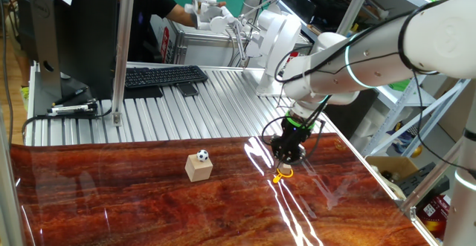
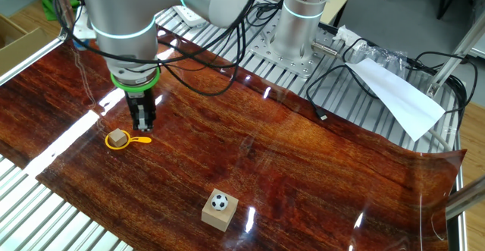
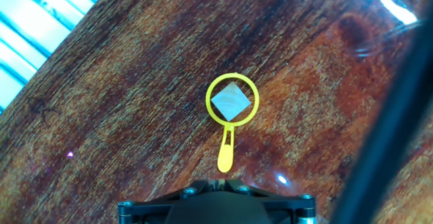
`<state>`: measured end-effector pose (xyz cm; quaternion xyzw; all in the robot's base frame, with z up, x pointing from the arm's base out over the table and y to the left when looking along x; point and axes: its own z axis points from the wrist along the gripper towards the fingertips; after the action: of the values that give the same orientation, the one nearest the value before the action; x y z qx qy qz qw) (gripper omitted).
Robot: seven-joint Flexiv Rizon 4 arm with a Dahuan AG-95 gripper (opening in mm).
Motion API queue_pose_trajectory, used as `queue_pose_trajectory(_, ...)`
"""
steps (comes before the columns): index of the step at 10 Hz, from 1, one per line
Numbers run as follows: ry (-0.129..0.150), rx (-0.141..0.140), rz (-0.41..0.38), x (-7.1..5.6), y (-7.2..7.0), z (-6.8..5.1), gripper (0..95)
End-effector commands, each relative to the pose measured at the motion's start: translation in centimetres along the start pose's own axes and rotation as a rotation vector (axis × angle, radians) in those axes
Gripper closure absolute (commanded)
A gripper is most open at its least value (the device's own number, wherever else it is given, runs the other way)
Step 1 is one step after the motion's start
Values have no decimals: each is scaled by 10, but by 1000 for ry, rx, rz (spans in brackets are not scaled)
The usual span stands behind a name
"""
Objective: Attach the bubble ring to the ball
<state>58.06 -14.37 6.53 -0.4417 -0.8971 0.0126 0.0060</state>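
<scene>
While both fixed views show you the ball (image 2: pixel 219 201) resting on a tan wooden cube (image 2: pixel 219 213) well away from the arm, only the hand view looks straight down through the bubble ring (image 3: pixel 231 105) at a second small cube (image 3: pixel 230 103) inside its loop. Your gripper (image 2: pixel 143 127) hangs just beside the ring's stem, jaws pressed together on nothing. A keyboard (image 1: pixel 163 76) lies on the slatted bench behind. The ring is thin and yellow, lying flat on the dark wood mat (image 2: pixel 303 175).
</scene>
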Motion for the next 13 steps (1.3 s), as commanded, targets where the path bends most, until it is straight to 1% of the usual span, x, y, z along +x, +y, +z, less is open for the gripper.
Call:
queue_pose_trajectory(1, -1, 3, 11, -3, 1, 5, 950)
queue_pose_trajectory(7, -10, 19, 51, -7, 6, 21, 950)
queue_pose_trajectory(10, -6, 30, 65, -8, 8, 28, 950)
queue_pose_trajectory(11, -5, 32, 72, -9, 8, 30, 760)
queue_pose_trajectory(13, -4, 34, 87, -10, 9, 36, 760)
